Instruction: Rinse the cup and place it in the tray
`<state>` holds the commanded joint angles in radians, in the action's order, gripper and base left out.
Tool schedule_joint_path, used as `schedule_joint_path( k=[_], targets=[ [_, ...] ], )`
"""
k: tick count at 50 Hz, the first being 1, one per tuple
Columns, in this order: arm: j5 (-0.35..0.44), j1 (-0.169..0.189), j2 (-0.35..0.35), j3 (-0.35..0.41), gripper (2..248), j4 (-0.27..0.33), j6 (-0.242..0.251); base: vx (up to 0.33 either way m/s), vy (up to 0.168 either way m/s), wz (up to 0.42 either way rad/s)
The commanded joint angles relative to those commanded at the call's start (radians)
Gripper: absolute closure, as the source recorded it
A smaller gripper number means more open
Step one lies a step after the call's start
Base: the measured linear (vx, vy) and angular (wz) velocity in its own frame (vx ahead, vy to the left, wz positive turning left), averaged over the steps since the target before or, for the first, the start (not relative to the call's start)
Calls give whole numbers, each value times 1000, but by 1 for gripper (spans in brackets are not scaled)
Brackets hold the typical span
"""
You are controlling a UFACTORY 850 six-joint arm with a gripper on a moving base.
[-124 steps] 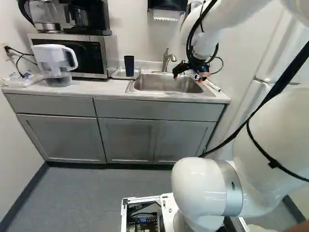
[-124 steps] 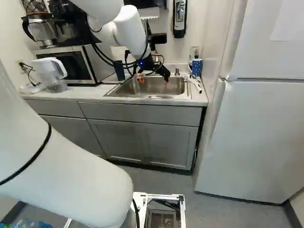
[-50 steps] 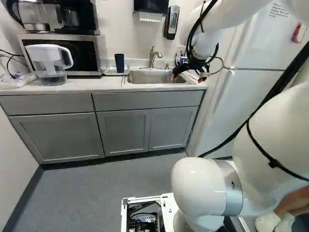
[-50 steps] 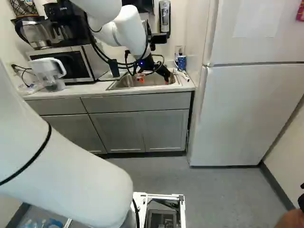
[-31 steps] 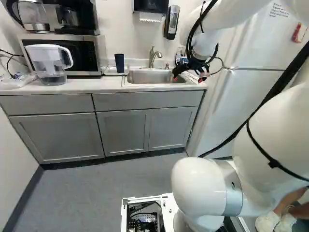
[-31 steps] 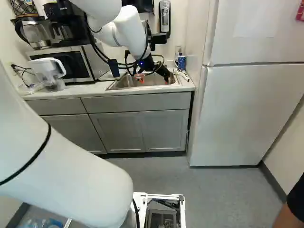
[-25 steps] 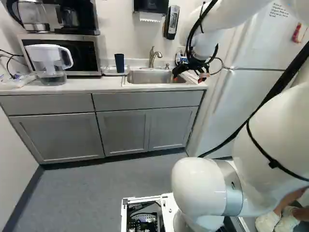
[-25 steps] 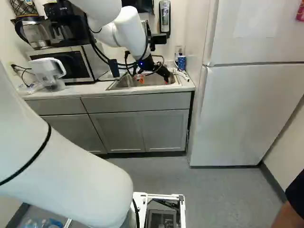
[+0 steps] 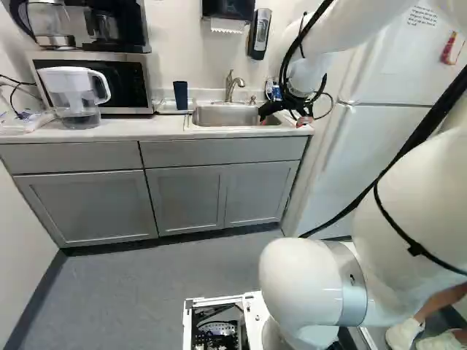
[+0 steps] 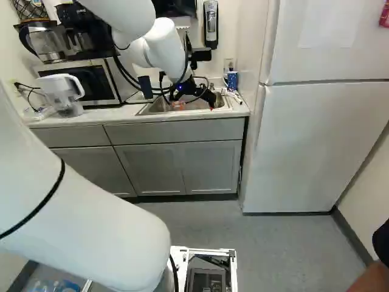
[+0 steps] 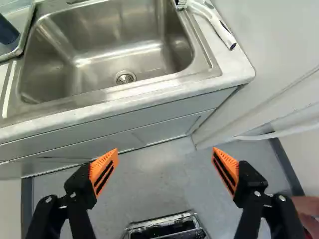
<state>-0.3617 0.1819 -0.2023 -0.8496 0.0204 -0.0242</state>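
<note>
Fingers: your gripper (image 10: 194, 106) is wide open, orange pads (image 11: 103, 168) well apart, and nothing sits between them or touches them.
Under the fingers: in the wrist view you're looking at floor (image 11: 154, 174) through that gap, with the counter's front edge and the sink (image 11: 109, 45) ahead of the fingertips.
Cup: your dark blue one (image 9: 180, 95) is standing in the tray (image 9: 165, 108), near the front corner on the sink side. It's well apart from the gripper, and the wrist view only catches part of it.
Cup's long axis: straight up and down, no lean you'd notice, and the slightly wider end looks to be on top. You can't see into it from here.
Tray: it's on the counter (image 9: 117, 132), tucked between the sink's side edge and the microwave (image 9: 128, 82), toward the counter's back edge.
Sink: you've got the faucet (image 9: 230, 86) at its back edge, plus a white handled thing (image 11: 219, 27) lying by the side edge away from the tray.
Rest of the counter: your pitcher (image 9: 75, 98) stands in front of the microwave, and a blue-and-white container (image 10: 233, 80) is near the back corner by the fridge (image 10: 316, 146).
</note>
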Motion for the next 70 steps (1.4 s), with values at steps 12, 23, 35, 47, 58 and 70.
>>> schedule_joint_path(
  k=[12, 23, 35, 47, 58, 70],
  targets=[
    [67, -10, -4, 41, 3, -1, 1, 0, 0, 0],
    [145, -21, -9, 89, 3, -2, 3, 0, 0, 0],
    [244, -36, -15, 150, 3, -4, 5, 0, 0, 0],
    [359, -53, -22, 221, 3, -6, 7, 0, 0, 0],
    [480, -71, -30, 297, 3, -8, 9, 0, 0, 0],
    [621, -92, -39, 384, 3, -10, 12, 0, 0, 0]
  ],
)
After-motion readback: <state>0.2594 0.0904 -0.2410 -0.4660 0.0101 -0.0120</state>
